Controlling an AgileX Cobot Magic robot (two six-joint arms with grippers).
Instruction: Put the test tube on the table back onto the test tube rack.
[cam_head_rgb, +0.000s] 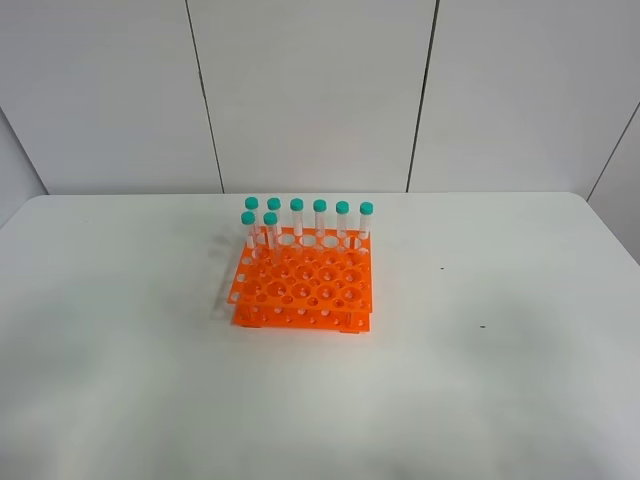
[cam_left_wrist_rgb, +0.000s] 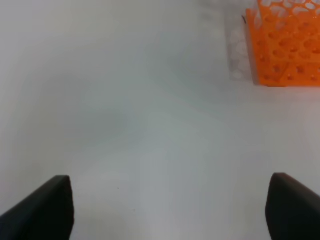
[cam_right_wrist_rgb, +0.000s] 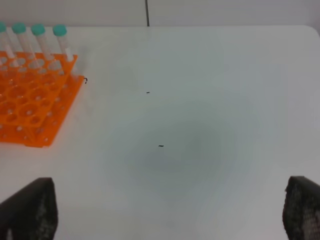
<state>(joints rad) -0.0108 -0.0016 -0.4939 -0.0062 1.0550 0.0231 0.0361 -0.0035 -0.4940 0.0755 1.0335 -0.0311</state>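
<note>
The orange test tube rack (cam_head_rgb: 303, 290) stands in the middle of the white table (cam_head_rgb: 500, 380). Several clear test tubes with teal caps (cam_head_rgb: 320, 220) stand upright in its far rows, two of them (cam_head_rgb: 270, 232) one row nearer at the left. I see no tube lying on the table in any view. Neither arm shows in the exterior view. My left gripper (cam_left_wrist_rgb: 170, 210) is open and empty, with the rack's corner (cam_left_wrist_rgb: 285, 50) ahead of it. My right gripper (cam_right_wrist_rgb: 170, 210) is open and empty, with the rack (cam_right_wrist_rgb: 30, 105) and tubes (cam_right_wrist_rgb: 60, 40) off to one side.
A faint pale shadow pattern (cam_head_rgb: 220, 290) lies on the table just left of the rack. Small dark specks (cam_head_rgb: 482, 326) mark the table on the right. A white panelled wall (cam_head_rgb: 320, 90) stands behind the table's far edge.
</note>
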